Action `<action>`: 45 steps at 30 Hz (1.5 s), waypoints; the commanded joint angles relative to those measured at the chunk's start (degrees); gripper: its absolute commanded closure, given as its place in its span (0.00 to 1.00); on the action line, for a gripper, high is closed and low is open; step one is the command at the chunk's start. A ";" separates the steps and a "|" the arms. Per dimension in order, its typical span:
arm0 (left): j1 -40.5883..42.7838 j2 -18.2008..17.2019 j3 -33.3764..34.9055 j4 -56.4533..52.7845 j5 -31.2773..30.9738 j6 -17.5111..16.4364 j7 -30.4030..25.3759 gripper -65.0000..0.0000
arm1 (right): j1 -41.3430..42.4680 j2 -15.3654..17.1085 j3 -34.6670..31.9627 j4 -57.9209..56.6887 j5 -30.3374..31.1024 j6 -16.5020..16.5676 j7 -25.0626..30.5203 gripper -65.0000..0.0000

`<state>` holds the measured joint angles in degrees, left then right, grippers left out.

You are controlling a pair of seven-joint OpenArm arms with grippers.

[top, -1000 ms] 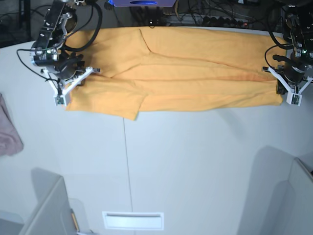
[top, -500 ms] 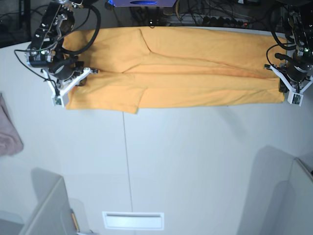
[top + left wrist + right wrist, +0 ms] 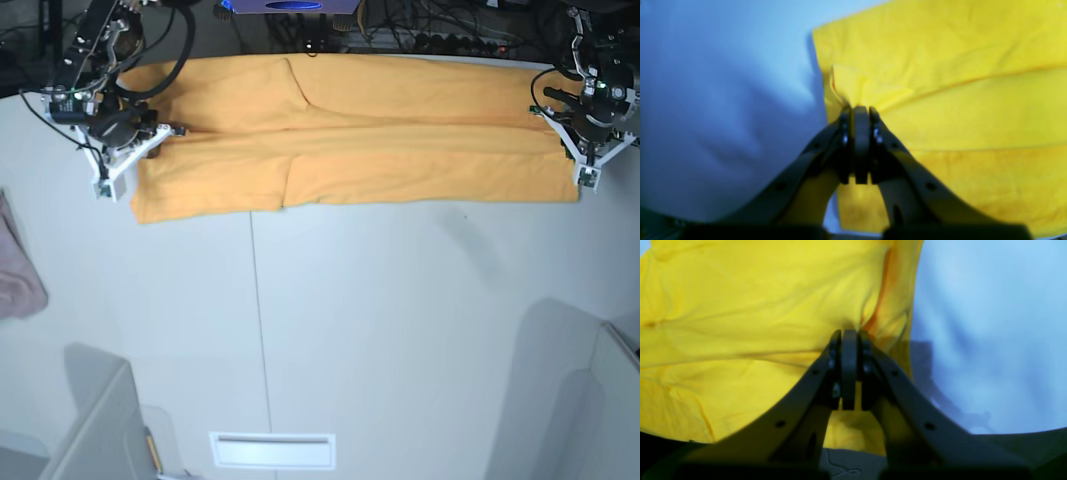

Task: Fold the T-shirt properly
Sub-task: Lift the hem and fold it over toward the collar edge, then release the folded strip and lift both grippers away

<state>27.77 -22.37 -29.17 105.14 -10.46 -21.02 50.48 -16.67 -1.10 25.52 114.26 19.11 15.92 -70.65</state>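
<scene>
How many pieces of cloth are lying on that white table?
2. The orange T-shirt stretches across the table's far side, pinched at each end by a gripper. A pinkish cloth lies at the overhead picture's left edge, partly cut off; more may lie outside view.

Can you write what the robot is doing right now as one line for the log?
step: folding T-shirt | left gripper: shut on T-shirt edge | right gripper: shut on T-shirt edge | shirt: stretched across table

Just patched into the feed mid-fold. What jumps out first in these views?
The orange-yellow T-shirt dominates, stretched as a long folded band across the far side of the white table. Each end is pinched by a shut end effector: the left end effector at the base view's right end, the right end effector at its left end. A pinkish cloth lies apart at the table's left edge.
</scene>
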 commanded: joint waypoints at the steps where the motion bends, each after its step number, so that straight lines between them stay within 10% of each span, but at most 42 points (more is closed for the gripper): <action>1: -0.47 -0.62 -0.59 0.84 0.39 0.58 -0.85 1.00 | 0.62 0.36 0.11 0.86 0.27 0.21 1.07 1.00; 14: -0.47 -0.53 -0.94 0.84 0.48 0.58 -0.85 1.00 | 0.36 0.36 0.55 0.34 0.27 0.12 0.72 1.00; 20: -0.47 -0.88 -1.56 0.84 0.48 0.66 -0.76 0.46 | -0.35 0.80 0.64 0.34 0.09 0.03 2.04 0.63; 25: -2.76 0.52 -6.04 1.54 -0.13 0.58 -0.50 0.22 | -0.78 0.80 3.27 0.51 0.01 -0.05 4.76 0.62; 30: -4.08 5.01 -8.41 5.58 -0.13 0.58 -0.50 0.31 | -0.26 0.53 5.56 0.69 0.18 -0.05 11.00 0.62; 36: -4.16 8.44 -6.92 5.14 -0.13 0.58 -0.76 1.00 | -3.51 0.71 -2.97 0.86 0.53 1.35 16.89 1.00; 45: -5.92 9.32 -6.13 -9.36 0.48 0.66 -6.30 1.00 | -3.42 0.62 -7.80 -6.43 0.18 1.09 16.89 1.00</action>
<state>21.65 -12.23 -35.03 95.07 -10.09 -20.84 44.38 -20.64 -0.80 17.76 106.74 18.24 16.73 -54.92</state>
